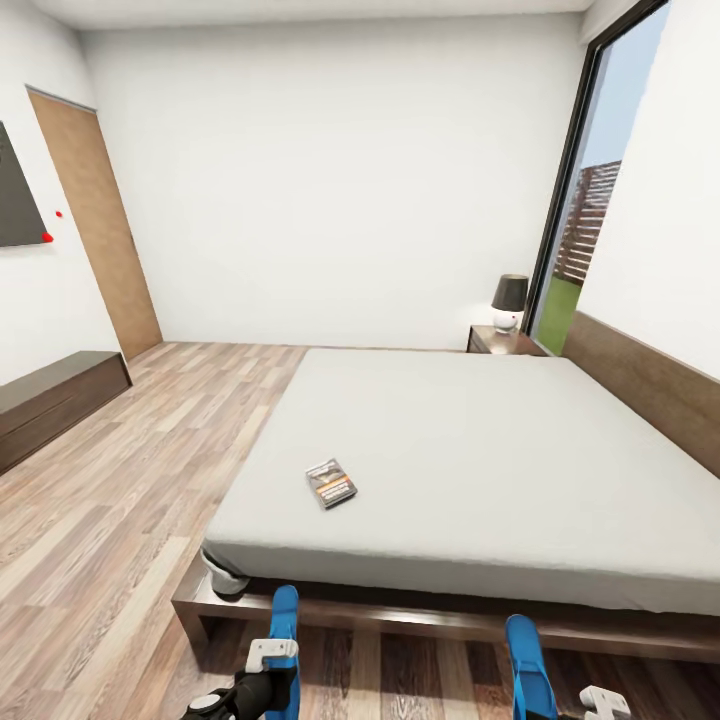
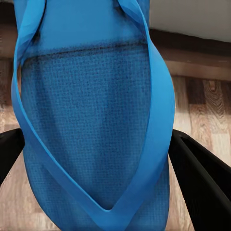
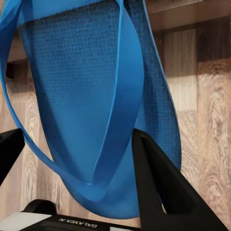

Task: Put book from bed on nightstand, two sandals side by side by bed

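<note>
The book (image 1: 330,483) lies flat on the pale grey mattress of the bed (image 1: 480,450), near its front left corner. A nightstand (image 1: 497,341) stands at the bed's far corner by the headboard. My left gripper (image 1: 264,676) (image 2: 96,139) is shut on one blue sandal (image 1: 284,622) (image 2: 91,110), whose sole sits between the black fingers (image 2: 199,178). The right gripper (image 1: 592,702) (image 3: 77,134) is shut on the other sandal (image 1: 525,655) (image 3: 82,82). Both sandals hang over the wood floor just in front of the bed frame, pointing toward the bed and well apart.
A lamp (image 1: 509,298) stands on the nightstand beside the tall glass door (image 1: 590,190). A long low dark cabinet (image 1: 50,398) runs along the left wall, with a wooden door (image 1: 95,230) beyond it. Open plank floor (image 1: 130,500) lies left of the bed.
</note>
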{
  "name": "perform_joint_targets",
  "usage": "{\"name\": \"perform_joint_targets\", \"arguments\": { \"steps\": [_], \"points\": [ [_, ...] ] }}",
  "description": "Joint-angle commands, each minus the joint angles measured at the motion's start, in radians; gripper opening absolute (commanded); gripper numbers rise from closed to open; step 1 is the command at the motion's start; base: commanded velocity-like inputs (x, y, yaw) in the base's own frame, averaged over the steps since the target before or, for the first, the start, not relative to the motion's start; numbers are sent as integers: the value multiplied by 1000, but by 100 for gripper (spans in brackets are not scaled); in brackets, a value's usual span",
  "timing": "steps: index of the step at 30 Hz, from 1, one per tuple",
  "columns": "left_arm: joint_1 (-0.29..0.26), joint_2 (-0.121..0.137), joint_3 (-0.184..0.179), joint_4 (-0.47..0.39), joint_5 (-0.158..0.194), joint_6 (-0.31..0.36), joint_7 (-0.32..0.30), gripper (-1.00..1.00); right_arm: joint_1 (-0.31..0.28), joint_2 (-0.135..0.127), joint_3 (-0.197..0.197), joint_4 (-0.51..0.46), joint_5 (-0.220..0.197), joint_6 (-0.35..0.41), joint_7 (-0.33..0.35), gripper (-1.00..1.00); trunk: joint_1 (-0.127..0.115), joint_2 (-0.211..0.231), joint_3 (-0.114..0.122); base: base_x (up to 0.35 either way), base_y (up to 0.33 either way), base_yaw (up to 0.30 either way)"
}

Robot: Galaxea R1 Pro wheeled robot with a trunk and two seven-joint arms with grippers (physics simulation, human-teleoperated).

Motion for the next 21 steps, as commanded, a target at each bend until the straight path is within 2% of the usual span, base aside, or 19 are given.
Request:
{"name": "perform_joint_targets", "arguments": {
  "steps": [1, 2, 3, 4, 5, 6, 8, 9, 11, 14, 17, 19, 21],
  "points": [
    [-1, 1, 1, 1, 7, -1, 14, -100, -1, 0, -5, 0, -2, 7, 5, -100, 0, -1, -1, 0, 0, 0],
    [-1, 3, 2, -1, 6, 1, 43, -100, -1, -1, -5, 0, -2, 7, 4, -100, 0, -1, -1, 0, 0, 0],
    [-1, 6, 4, -2, 6, 3, 116, -100, -1, -1, -6, 0, -2, 7, 4, -100, 0, -1, -1, 0, 0, 0],
    [-1, 7, 4, -2, 6, 4, 147, -100, -1, -1, -6, 0, -2, 7, 4, -100, 0, -1, -1, 0, 0, 0],
    [-1, 8, 5, -5, 6, 5, 261, -100, -1, -1, -6, 0, -2, 7, 4, -100, 0, -1, -1, 0, 0, 0],
    [-1, 8, 4, -6, 5, 5, 303, -100, -1, -1, -5, 0, -2, 7, 3, -100, 0, -1, -1, 0, 0, 0],
    [-3, 8, 4, -10, 5, 9, 457, -100, -1, -2, -5, 0, -2, 7, 3, -100, 0, -1, -1, 0, 0, 0],
    [-5, 8, 4, -11, 5, 16, 509, -100, -1, -2, -6, 0, -2, 7, 3, -100, 0, -1, -1, 0, 0, 0],
    [-12, 9, 3, -14, 2, 51, 562, -100, -1, -2, -6, 0, -2, 6, 3, -100, 0, -1, -1, 0, 0, 0],
    [-19, 17, 2, -61, 1, 137, 576, -100, -1, -3, -7, -1, -2, 7, 3, -100, 0, -1, -1, 0, 0, 0],
    [-26, 29, 1, -139, -2, 224, 480, -100, -1, -7, -8, -1, -2, 8, 4, -100, 0, -1, -1, 0, 0, 0],
    [-44, 32, 1, -187, -4, 321, 406, -100, -1, -9, -8, -1, -2, 8, 5, -100, 0, -1, -1, 0, 0, 0],
    [-71, 34, 1, -219, -7, 425, 360, -100, -1, -10, -8, -1, -2, 8, 5, -100, 0, -1, -1, 0, 0, 0]
  ]
}}
